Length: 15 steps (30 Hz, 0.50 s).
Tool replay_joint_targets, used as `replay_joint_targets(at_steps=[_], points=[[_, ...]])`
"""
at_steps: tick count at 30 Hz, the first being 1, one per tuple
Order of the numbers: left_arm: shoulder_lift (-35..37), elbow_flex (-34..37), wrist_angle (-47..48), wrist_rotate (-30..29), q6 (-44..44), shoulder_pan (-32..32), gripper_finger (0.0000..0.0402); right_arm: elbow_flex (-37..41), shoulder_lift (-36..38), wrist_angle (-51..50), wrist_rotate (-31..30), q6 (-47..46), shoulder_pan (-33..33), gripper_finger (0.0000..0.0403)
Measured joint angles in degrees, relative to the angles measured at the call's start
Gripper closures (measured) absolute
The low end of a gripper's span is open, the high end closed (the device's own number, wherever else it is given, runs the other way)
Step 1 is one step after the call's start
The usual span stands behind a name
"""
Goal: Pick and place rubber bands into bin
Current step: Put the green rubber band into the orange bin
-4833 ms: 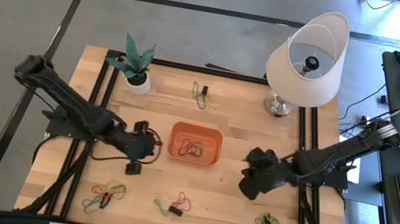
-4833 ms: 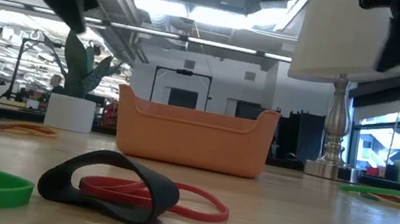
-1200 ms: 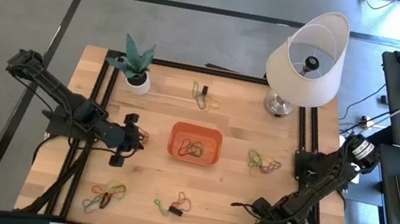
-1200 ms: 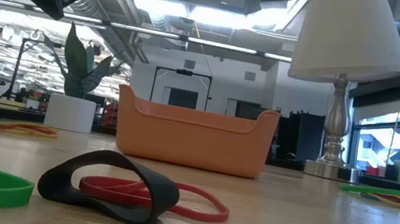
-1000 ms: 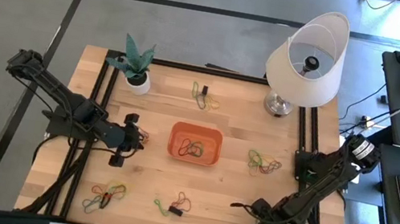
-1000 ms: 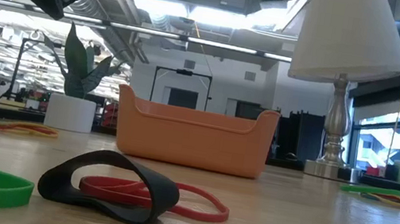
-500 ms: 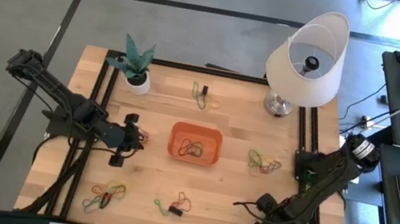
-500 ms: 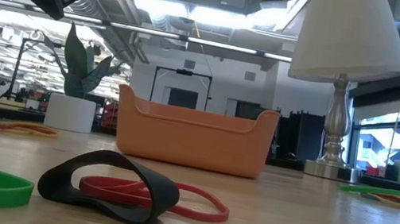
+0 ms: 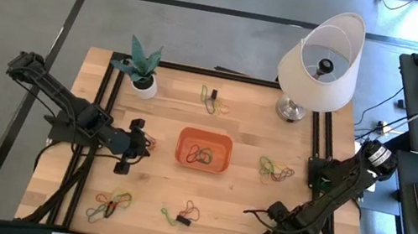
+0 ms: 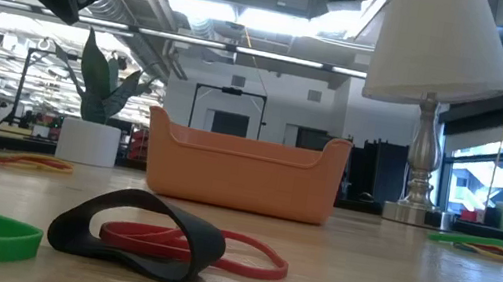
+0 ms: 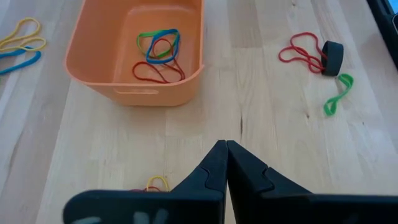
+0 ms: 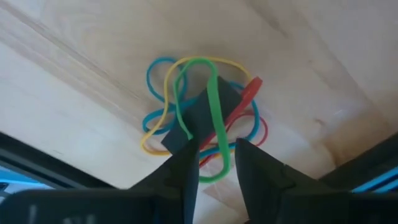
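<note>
At the bench's front right corner, the right gripper (image 12: pixel 214 163) hangs part-open and empty directly over a tangled rubber band cluster (image 12: pixel 202 118), the bin (image 9: pixel 204 150) at bench centre.

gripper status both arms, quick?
Left tool: shut, empty, hovering left of the bin.
Right tool: open, fingers straddling a tangle of rubber bands at the table's front right, not gripping.

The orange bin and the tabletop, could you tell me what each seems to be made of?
The bin looks like moulded plastic: smooth, matte, uniform orange walls with rounded corners. The tabletop appears to be light wood, probably butcher-block, showing grain and plank seams under a slight sheen.
</note>
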<state>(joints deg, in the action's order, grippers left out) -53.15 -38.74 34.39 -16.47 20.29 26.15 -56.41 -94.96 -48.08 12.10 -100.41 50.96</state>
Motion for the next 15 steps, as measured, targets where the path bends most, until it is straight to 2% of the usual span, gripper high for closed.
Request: replay_joint_targets(at_steps=[6,15], points=[[0.00,0.00,0.00,0.00,-0.05,0.00,0.0398,0.51,0.00,0.75,-0.02,0.15,0.00,0.0305],[0.00,0.00,0.02,-0.33,-1.10,0.00,0.0398,0.54,-0.26,0.75,-0.02,0.19,0.35,0.0370]])
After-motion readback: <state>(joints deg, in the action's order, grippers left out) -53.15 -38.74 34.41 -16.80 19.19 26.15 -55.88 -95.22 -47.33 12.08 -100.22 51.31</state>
